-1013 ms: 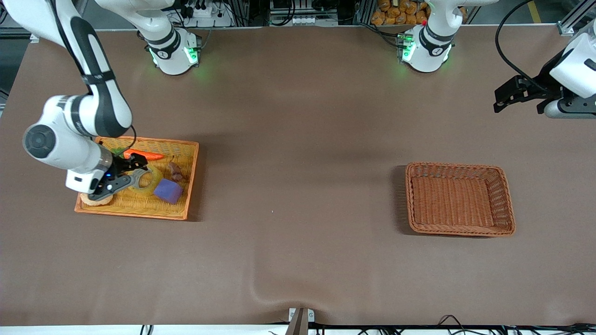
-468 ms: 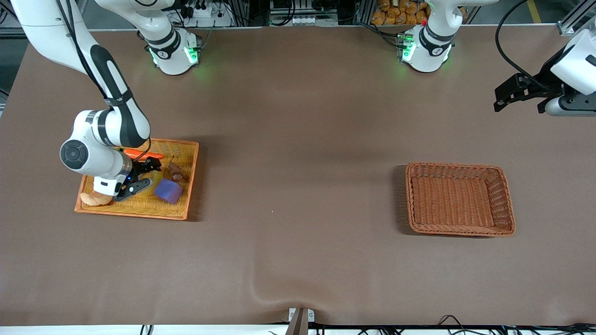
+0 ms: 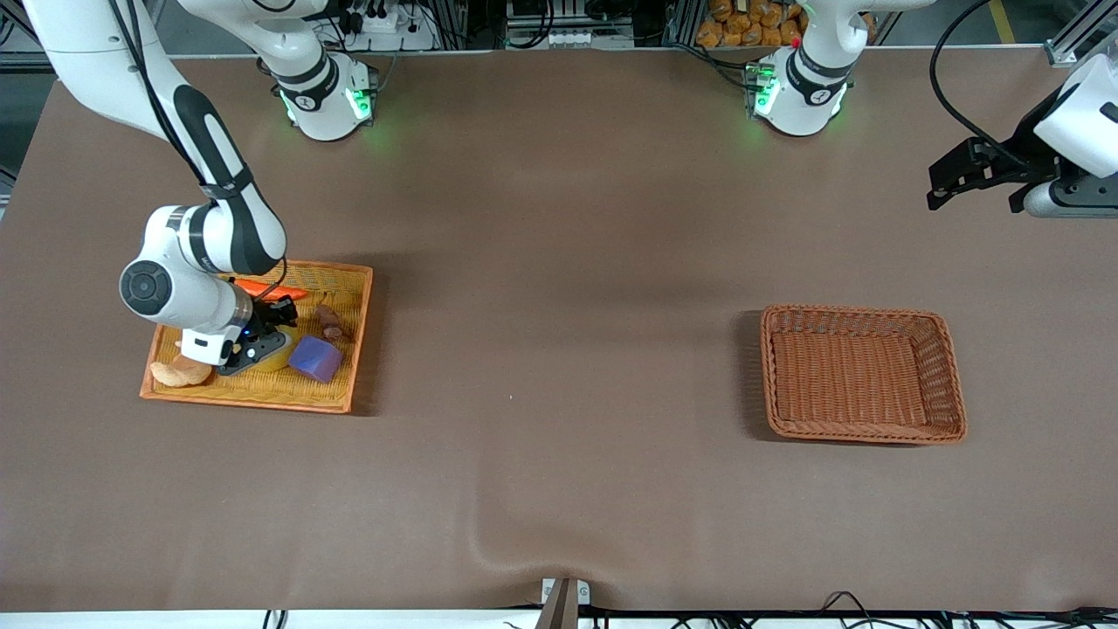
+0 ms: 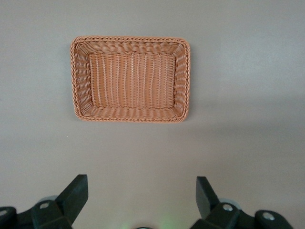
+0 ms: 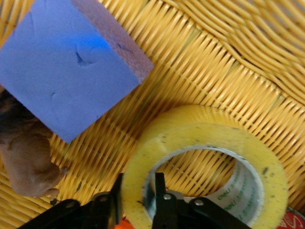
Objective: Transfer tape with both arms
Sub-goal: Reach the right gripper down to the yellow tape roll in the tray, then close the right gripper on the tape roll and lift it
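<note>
Right wrist view: right claw (image 5: 136, 200) clamps the wall of the yellow tape roll (image 5: 209, 157) in the yellow wicker tray (image 3: 354, 336), beside the purple cube (image 5: 71, 67). Left claw (image 4: 142, 195) spread, waiting above the desk (image 3: 559, 349).

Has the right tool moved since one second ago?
Yes. The right tool shifted toward the purple cube in the yellow tray and closed on the tape.

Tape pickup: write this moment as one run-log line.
right gripper: shut on tape in yellow tray | left gripper: open, waiting above table
</note>
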Action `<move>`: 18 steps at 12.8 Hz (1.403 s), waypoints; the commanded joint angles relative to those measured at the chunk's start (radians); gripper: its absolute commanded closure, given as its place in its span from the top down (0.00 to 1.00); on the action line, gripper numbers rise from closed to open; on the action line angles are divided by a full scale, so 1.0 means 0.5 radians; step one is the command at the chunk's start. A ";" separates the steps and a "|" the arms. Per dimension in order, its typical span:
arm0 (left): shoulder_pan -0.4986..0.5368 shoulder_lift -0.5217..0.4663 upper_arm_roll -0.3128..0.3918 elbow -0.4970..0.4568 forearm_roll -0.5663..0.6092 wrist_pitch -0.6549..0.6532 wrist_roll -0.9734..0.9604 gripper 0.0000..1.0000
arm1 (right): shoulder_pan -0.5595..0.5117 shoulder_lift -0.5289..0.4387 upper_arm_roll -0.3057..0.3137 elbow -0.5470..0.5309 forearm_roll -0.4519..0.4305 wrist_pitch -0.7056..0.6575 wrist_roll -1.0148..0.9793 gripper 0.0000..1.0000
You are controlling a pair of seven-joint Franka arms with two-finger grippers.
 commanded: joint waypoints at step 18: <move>0.010 -0.002 -0.001 0.027 0.005 -0.031 0.040 1.00 | 1.112 0.061 0.038 1.393 0.179 -1.325 1.545 0.00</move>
